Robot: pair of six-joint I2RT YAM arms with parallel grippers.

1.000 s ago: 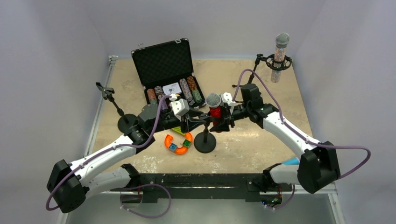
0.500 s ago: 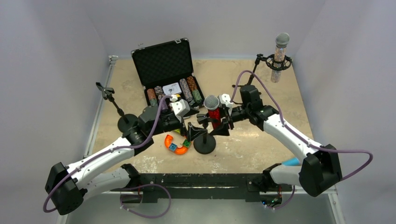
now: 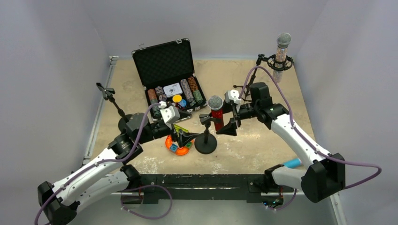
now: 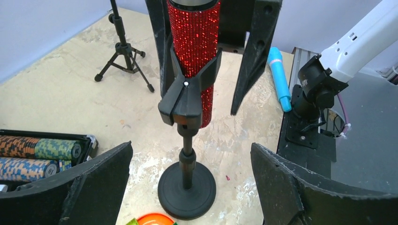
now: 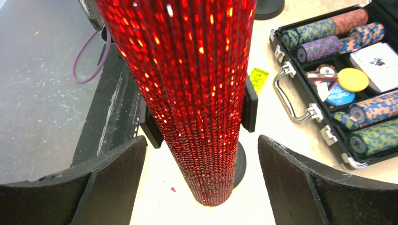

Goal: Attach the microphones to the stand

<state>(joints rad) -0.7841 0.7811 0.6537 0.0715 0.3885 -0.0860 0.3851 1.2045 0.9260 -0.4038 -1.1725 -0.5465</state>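
Observation:
The red glitter microphone (image 3: 217, 112) stands upright in the clip of the round-base stand (image 3: 205, 143), its grey mesh head on top. My left gripper (image 3: 184, 136) is open just left of that stand, and the stand's pole (image 4: 187, 157) shows between its jaws without touching. Open as well, my right gripper (image 3: 231, 117) is on the microphone's right; the red barrel (image 5: 197, 93) rises between its spread fingers, untouched. A silver-pink microphone (image 3: 280, 54) sits in the shock-mount stand at the back right. The light-blue microphone (image 3: 292, 162) lies by the right arm's base.
An open black case of poker chips (image 3: 171, 75) stands behind the arms. A stand with a bare clip (image 3: 107, 91) is at the left. An orange ring toy (image 3: 178, 144) lies beside the round base. The tripod legs (image 4: 123, 49) of the back stand show beyond the microphone.
Both grippers have opened and drawn slightly away from the red microphone and its stand, the left toward the near left, the right toward the right. The microphone stays in the clip.

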